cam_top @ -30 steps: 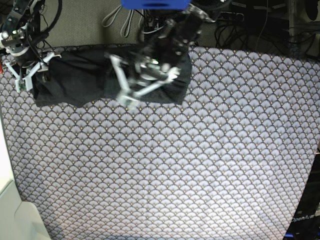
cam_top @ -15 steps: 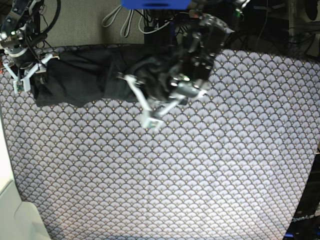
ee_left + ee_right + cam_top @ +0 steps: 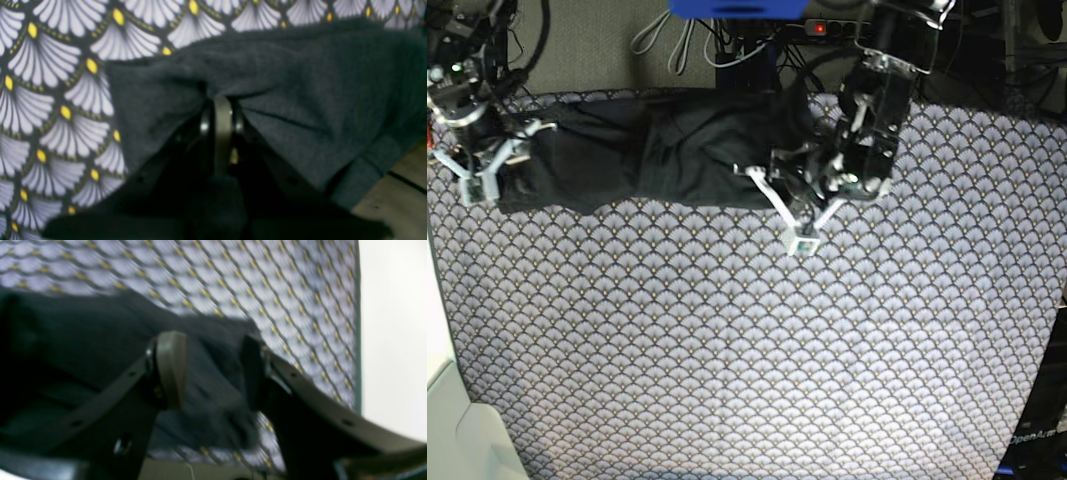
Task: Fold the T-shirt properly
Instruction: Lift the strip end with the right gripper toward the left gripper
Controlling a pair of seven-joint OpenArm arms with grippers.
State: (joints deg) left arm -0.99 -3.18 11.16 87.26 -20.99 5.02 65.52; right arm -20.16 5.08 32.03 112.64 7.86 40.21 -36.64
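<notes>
The T-shirt (image 3: 657,150) lies as a long band along the table's (image 3: 757,350) far edge. Our left gripper (image 3: 220,113) pinches its one end shut; our right gripper (image 3: 210,370), jaws wide, hovers above the opposite end, empty.

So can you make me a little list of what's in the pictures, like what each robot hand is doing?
shirt: dark charcoal soft fabric T-shirt, bunched in a long strip along the table's far edge
table cover: grey fan-patterned cloth with yellow dots
left gripper: shut, pinching a fold of the T-shirt
right gripper: open, in the air above the T-shirt's end
</notes>
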